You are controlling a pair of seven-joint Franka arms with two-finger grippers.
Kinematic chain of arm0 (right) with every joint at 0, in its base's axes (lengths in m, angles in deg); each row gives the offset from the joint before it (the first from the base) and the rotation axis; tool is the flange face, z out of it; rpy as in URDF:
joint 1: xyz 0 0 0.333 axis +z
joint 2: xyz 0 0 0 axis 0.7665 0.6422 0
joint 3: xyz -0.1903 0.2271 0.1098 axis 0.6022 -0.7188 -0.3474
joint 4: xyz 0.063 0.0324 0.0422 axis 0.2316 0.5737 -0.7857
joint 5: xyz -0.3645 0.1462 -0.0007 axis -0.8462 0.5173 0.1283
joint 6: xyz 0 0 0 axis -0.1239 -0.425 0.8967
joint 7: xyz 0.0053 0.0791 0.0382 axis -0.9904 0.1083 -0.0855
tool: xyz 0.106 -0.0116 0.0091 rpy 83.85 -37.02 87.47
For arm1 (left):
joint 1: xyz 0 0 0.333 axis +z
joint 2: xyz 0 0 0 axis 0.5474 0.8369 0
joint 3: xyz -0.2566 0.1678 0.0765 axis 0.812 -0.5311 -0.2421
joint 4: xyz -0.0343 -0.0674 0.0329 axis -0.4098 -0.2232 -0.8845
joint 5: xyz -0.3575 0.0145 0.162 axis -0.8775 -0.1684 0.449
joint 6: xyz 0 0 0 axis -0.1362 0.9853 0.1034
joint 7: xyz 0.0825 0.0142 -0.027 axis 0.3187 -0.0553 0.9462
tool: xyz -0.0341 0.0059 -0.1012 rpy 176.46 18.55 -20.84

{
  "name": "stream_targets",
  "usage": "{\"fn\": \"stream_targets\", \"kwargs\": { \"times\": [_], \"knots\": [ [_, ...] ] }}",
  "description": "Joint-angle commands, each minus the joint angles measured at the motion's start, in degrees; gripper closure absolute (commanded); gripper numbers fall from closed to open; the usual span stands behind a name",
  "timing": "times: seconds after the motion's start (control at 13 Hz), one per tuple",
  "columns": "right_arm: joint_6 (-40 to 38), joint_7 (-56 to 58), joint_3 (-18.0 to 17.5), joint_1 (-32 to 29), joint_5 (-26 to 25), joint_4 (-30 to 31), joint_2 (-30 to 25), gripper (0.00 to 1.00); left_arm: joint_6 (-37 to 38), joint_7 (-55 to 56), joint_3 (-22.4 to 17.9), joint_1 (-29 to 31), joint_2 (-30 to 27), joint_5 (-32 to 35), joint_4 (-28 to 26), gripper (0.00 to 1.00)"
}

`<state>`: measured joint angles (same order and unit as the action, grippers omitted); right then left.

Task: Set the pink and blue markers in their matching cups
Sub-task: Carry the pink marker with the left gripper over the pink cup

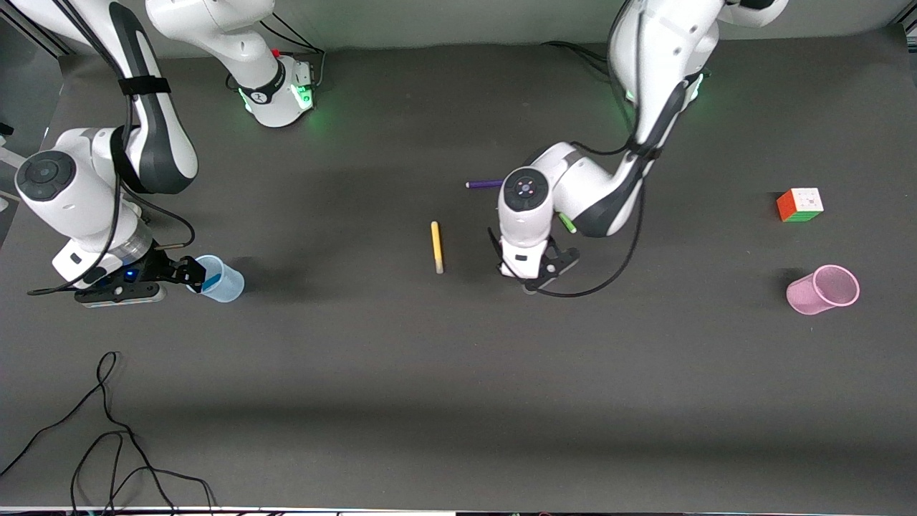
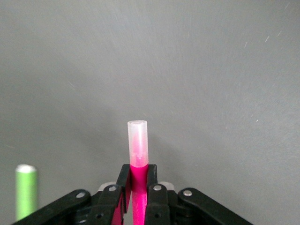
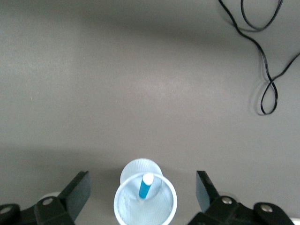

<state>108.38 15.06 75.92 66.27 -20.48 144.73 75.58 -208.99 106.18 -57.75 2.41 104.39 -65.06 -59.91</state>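
The pale blue cup [image 1: 223,280] stands upright at the right arm's end of the table, with the blue marker [image 3: 146,185] standing inside it. My right gripper [image 1: 192,273] is open, one finger on each side of the cup [image 3: 126,206], touching neither cup nor marker. My left gripper [image 1: 534,281] is over the middle of the table and is shut on the pink marker [image 2: 138,150], whose pale cap sticks out past the fingertips. In the front view the hand hides the pink marker. The pale pink cup [image 1: 824,289] stands empty at the left arm's end.
A yellow marker [image 1: 436,246] lies beside my left gripper. A green marker [image 1: 567,223] and a purple marker [image 1: 484,184] lie partly under the left arm. A colour cube [image 1: 800,205] sits near the pink cup. Black cables [image 1: 107,430] lie at the near edge.
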Motion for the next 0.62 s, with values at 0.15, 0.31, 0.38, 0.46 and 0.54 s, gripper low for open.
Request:
{"fn": "stream_targets", "kwargs": {
  "times": [0.15,0.31,0.38,0.46,0.54],
  "knots": [
    [-8.6,0.1,-1.4,0.7,-0.4,-5.3,-1.3,0.00,13.2,-21.9,0.4,6.5,-12.7,-1.0,-1.6,1.00],
    [-14.9,0.1,-3.1,0.7,-0.1,-9.5,-1.4,0.00,17.0,-34.6,0.3,11.5,-17.4,-4.6,-1.5,1.00],
    [-19.0,0.1,-4.1,0.7,2.2,-12.5,-1.4,0.00,18.4,-40.2,0.3,14.2,-19.3,-5.5,-1.5,1.00],
    [-23.1,0.5,-4.4,0.7,5.6,-15.3,-1.4,0.00,20.5,-46.8,0.3,16.4,-21.1,-5.6,-1.5,1.00],
    [-26.8,0.7,-4.4,0.7,8.1,-17.7,-1.4,0.00,22.0,-53.0,0.1,18.3,-22.6,-5.7,-1.5,1.00]
  ]
}}
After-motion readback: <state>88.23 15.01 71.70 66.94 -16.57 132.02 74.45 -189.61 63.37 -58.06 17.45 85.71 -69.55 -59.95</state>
